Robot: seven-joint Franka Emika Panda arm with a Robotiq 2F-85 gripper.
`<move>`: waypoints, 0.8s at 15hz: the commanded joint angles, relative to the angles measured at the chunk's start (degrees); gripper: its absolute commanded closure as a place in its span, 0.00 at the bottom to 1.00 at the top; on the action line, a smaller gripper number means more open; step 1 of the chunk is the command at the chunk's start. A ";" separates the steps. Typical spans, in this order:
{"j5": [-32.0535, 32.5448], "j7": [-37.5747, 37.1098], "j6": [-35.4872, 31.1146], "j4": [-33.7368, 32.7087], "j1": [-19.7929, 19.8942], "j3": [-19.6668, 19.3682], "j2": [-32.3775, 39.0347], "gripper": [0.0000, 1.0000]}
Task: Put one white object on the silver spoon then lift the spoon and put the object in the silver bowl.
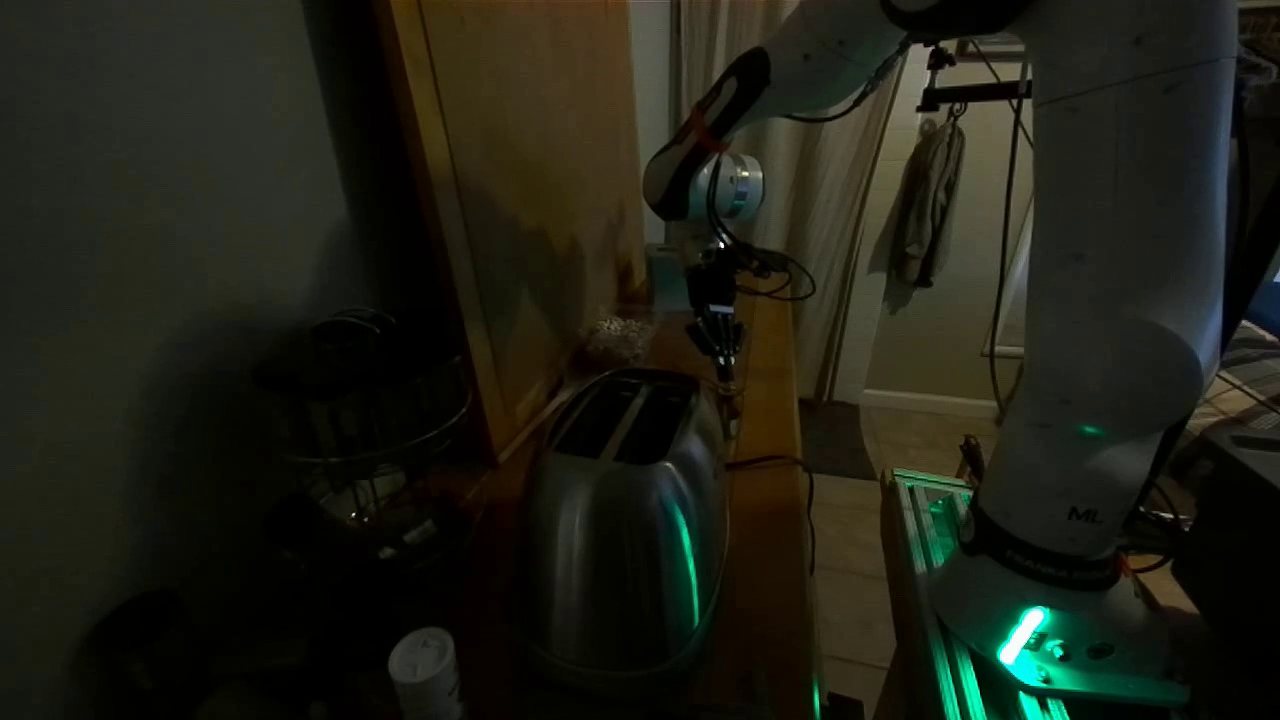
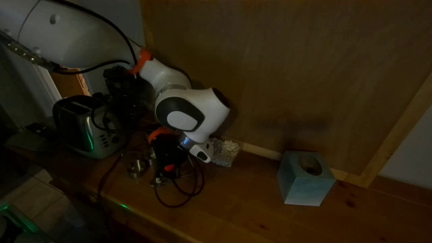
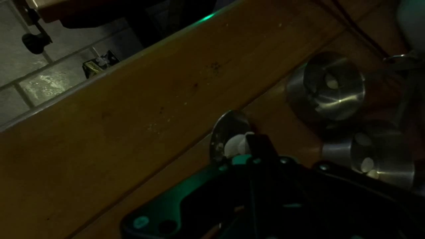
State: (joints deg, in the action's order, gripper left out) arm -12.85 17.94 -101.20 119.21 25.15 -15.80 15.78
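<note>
While a rounded white piece [image 3: 233,146] is lying on an oval silver spoon [image 3: 229,124] at wrist-view centre, a black gripper [image 3: 251,152] is crowding it, spread or pinching I cannot tell; round silver bowls [image 3: 348,104] are standing at right.

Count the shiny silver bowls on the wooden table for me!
2. In the wrist view, one bowl is at the upper right; the second bowl sits below it, partly covered by the gripper. It's dark, so more could be hidden.
</note>
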 commanded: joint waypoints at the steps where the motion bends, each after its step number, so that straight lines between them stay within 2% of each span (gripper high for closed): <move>1: -0.15 -0.06 -1.81 1.24 -0.44 -0.60 -0.25 1.00; 12: 0.71 -0.24 -3.62 1.27 -0.45 -0.83 0.02 1.00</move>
State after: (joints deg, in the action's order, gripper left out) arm -12.74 17.94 -103.94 119.92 25.16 -16.05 15.92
